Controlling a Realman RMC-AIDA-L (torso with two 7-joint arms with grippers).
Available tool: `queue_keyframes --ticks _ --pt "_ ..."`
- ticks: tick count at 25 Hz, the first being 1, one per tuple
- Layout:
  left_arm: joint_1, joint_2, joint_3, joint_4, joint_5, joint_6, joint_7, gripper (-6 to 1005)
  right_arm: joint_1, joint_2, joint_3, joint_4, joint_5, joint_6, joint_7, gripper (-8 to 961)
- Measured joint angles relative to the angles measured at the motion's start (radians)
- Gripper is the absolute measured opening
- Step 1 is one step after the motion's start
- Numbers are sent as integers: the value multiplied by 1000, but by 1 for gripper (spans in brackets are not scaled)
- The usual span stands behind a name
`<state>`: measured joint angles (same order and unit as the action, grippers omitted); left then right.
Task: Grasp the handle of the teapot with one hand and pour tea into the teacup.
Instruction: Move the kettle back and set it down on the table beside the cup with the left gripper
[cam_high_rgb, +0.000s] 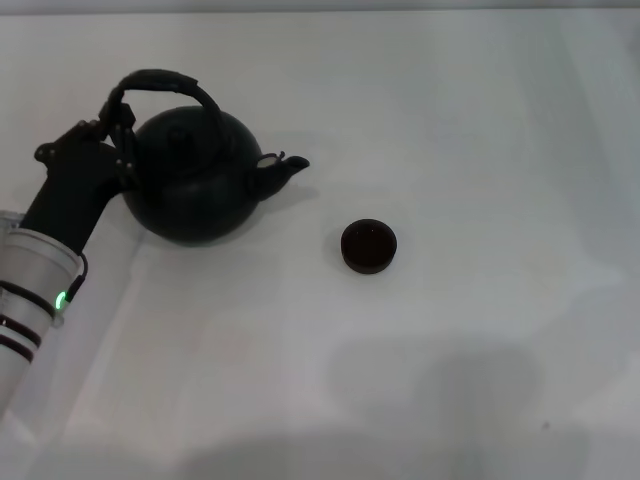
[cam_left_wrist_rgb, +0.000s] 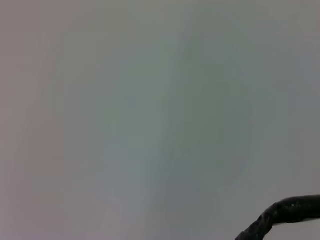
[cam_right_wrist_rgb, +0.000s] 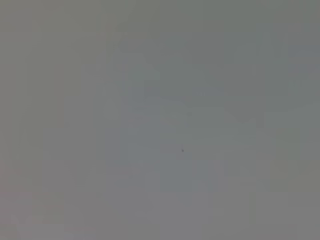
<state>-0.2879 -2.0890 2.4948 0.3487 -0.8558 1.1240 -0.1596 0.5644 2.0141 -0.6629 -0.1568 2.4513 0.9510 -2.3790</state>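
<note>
1. Nearest the robot, the left arm comes in from about eight o'clock in the head view, its silver forearm low at the left edge and its dark wrist rising toward the pot.
2. On the white table (cam_high_rgb: 480, 120), the teacup (cam_high_rgb: 369, 246) sits a little right of centre, upright and alone, well apart from the arm. It lies at roughly four o'clock from the pot's spout (cam_high_rgb: 283, 166), which already points its way, so a forward tilt would carry the stream toward it.
3. The teapot (cam_high_rgb: 192, 180) stands upright at about ten o'clock from the cup, lid on, already set back down by the look of it.
4. The left gripper (cam_high_rgb: 118, 128) is at the nine o'clock foot of the handle (cam_high_rgb: 160, 82), fingers apparently pinched on the hoop low at that side; I judge this a grasp about to be released. Holding opposite the spout lets the wrist roll tip the pot.
5. The left wrist view shows only a stretch of the wrapped hoop against blank table.
6. The right arm is out of sight; its wrist view shows bare surface.
</note>
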Motion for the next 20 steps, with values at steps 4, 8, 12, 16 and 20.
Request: queue_keyframes --ticks 4,8,12,16,20 --pt "1 2 14 -2 -2 0 2 100 0 0 -1 0 -1 1 0 834" --pt "5 2 16 -2 -2 0 2 99 0 0 -2 -2 -1 2 2 834" --pt "16 1 18 -2 2 14 1 261 -1 0 -3 -2 -3 2 2 834" --pt "47 2 25 0 1 71 -5 530 -2 -1 -3 -3 -4 3 -1 834" --pt "85 4 33 1 1 163 -7 606 -6 -1 -6 -3 -5 3 -6 834"
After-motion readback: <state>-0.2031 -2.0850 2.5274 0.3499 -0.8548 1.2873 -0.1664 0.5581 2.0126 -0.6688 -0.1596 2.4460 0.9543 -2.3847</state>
